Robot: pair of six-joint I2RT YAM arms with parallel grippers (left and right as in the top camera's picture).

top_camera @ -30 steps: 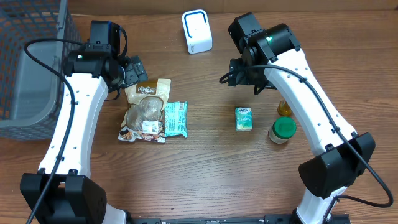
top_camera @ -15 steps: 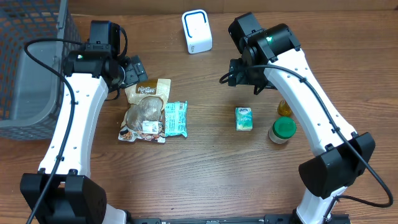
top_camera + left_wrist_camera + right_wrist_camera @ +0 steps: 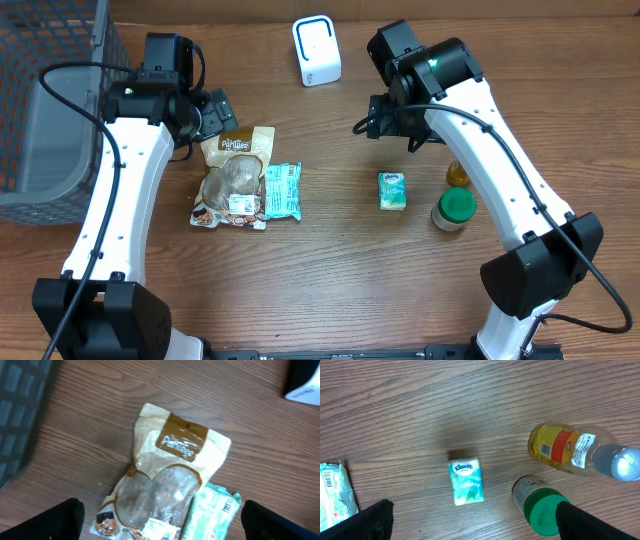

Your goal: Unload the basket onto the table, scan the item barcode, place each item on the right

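The white barcode scanner (image 3: 316,50) stands at the back middle of the table. Several items lie on the wood: a brown snack pouch (image 3: 235,172) (image 3: 167,472), a teal packet (image 3: 282,191) (image 3: 210,515), a green tissue pack (image 3: 392,190) (image 3: 466,481), a green-lidded jar (image 3: 454,209) (image 3: 540,510) and a yellow bottle (image 3: 458,173) (image 3: 577,452) on its side. My left gripper (image 3: 216,113) (image 3: 162,525) hangs open above the pouch, holding nothing. Above the tissue pack and jar my right gripper (image 3: 392,120) (image 3: 477,525) is also open and empty.
A dark mesh basket (image 3: 45,90) (image 3: 20,415) sits at the far left edge. The teal packet (image 3: 335,495) shows at the left edge of the right wrist view. Bare wood lies between the two groups of items.
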